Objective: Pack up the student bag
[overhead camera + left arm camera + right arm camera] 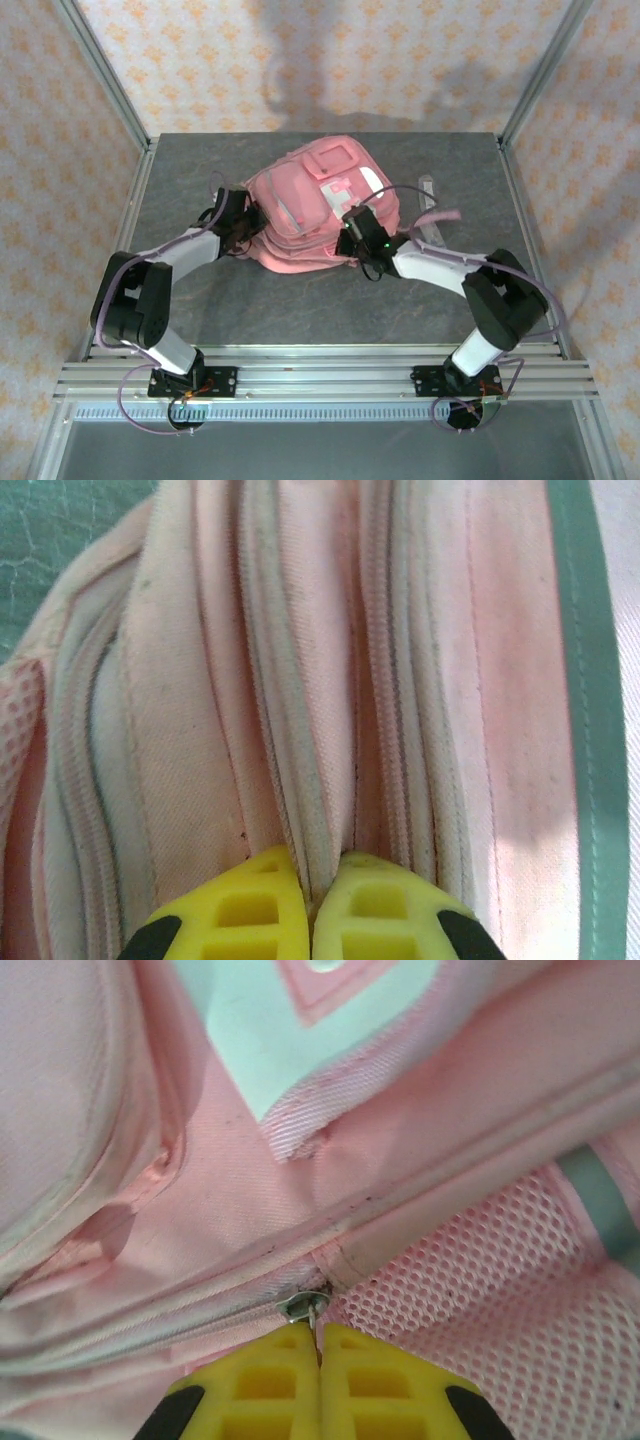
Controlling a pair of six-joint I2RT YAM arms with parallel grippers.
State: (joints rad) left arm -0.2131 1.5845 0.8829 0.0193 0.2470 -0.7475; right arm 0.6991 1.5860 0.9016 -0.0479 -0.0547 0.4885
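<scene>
Grey surface (300, 310) underneath everything. Beyond, clamped tight by left gripper (312, 885): seam ridge (300, 730) of student bag (310, 215), seemingly to steady it. Pinched by right gripper (318, 1345): zip pull (305, 1306), likely for zipping. Lying mid-surface, front up, short of wallpapered wall (300, 50).

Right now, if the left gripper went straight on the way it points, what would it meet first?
The student bag: the left gripper has its fingers shut at a piped seam, so it would press straight into pink fabric.
</scene>
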